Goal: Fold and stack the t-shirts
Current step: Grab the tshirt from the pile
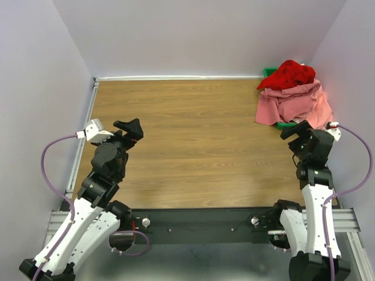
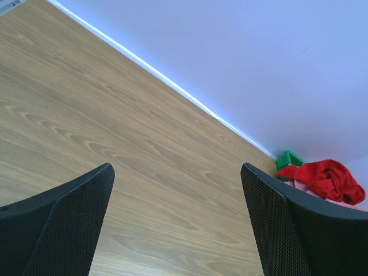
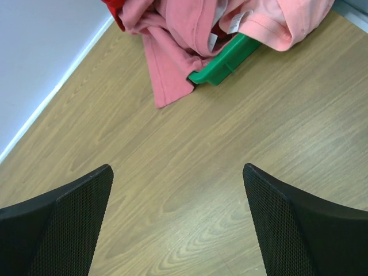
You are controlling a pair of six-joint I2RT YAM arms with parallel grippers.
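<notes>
At the far right corner, a red t-shirt (image 1: 295,74) tops salmon pink t-shirts (image 1: 296,104) over a green bin (image 1: 270,72); left gripper (image 2: 177,175) and right gripper (image 3: 177,175) gape wide, empty.

The wooden table (image 1: 193,140) has a light-brown grain, with a pale strip along its far edge. At about two o'clock from its centre, in the far right corner, a green bin (image 3: 227,54) sits on the wood. Salmon pink t-shirts (image 1: 293,102) spill over the bin's rim, and one hem lies on the tabletop at the bin's eight o'clock.
</notes>
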